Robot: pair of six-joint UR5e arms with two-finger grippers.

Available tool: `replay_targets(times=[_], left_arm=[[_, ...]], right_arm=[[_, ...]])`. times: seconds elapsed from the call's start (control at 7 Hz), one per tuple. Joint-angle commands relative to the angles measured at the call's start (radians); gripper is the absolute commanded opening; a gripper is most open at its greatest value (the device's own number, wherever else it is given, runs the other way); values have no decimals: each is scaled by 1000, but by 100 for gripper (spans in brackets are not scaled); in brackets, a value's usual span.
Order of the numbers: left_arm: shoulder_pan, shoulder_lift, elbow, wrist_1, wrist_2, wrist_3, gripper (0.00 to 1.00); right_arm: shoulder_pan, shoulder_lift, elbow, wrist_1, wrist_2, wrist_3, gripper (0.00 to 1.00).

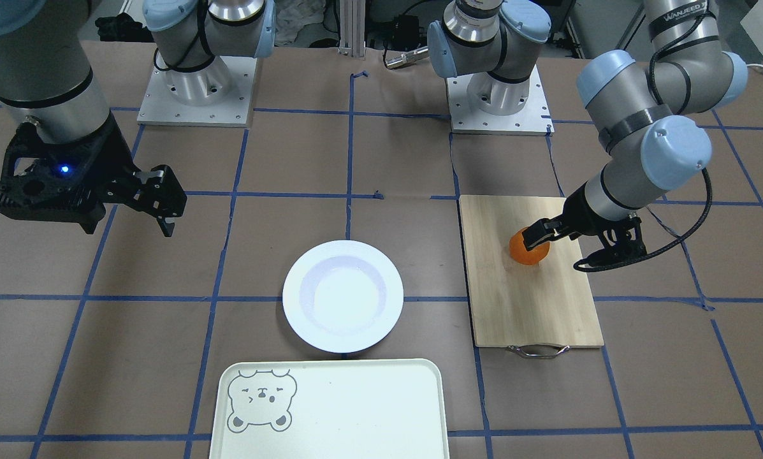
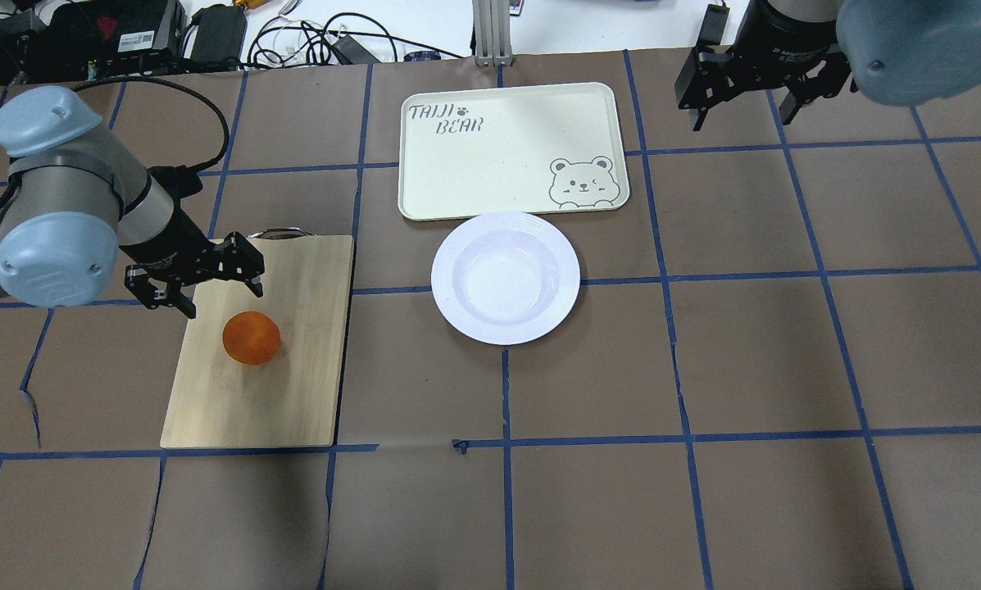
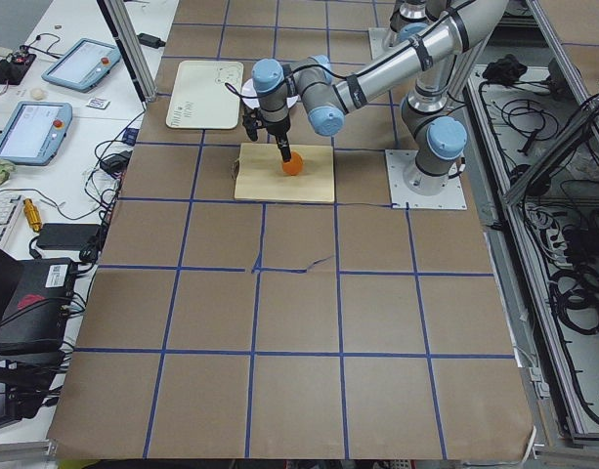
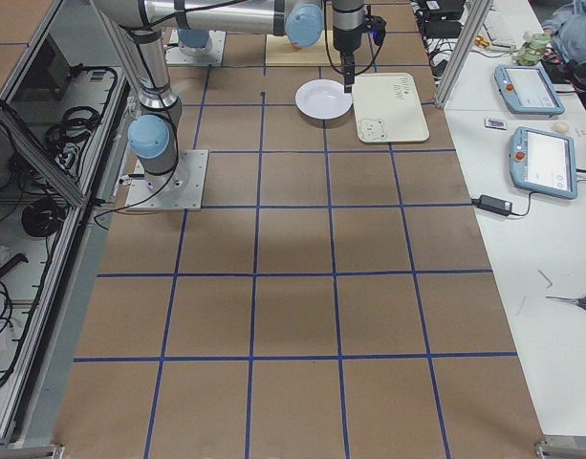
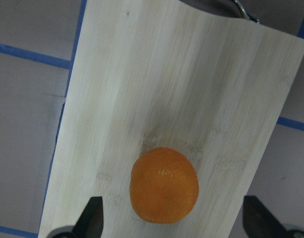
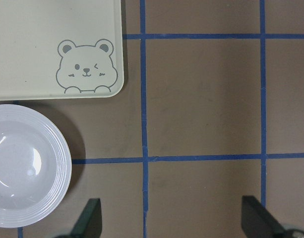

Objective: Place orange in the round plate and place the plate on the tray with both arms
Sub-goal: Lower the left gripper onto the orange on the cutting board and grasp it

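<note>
1. The orange sits on the cutting board. The left gripper is wide open just over it, nothing grabbed.
2. The round plate is empty, just beside the bare tray.
3. The right gripper is open too, off beside the tray. Every step's left to do, I'd say.

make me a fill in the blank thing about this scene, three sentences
1. The orange lies on the cutting board, and the round plate is ____.
2. The left gripper hangs over the orange with its jaws ____.
3. The animal drawn on the tray is a ____.
Missing words: empty; open; bear.
</note>
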Motion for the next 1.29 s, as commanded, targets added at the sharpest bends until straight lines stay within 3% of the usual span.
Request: replay_targets(times=[0.0,0.29,0.43,0.57,0.71,1.0,1.14], left_arm=[[0,-57,-27,4,-3,-6,100],[0,-96,-28,27,-4,-7,99],[0,-106,-27,28,-1,-7,90],[0,-111,-25,28,-1,-9,41],[0,-114,-19,28,-3,-9,5],[-4,-94,25,51,-9,-15,0],[-32,-94,121,33,-17,-51,0]], right_arm=[[-1,-1,2,2,0,0,100],[-2,-1,2,2,-1,0,100],[-2,-1,2,2,0,-1,100],[-2,-1,2,0,2,-1,100],[-2,-1,2,2,2,-1,100],[-2,-3,6,2,-1,0,100],[-1,-3,8,3,-1,0,100]])
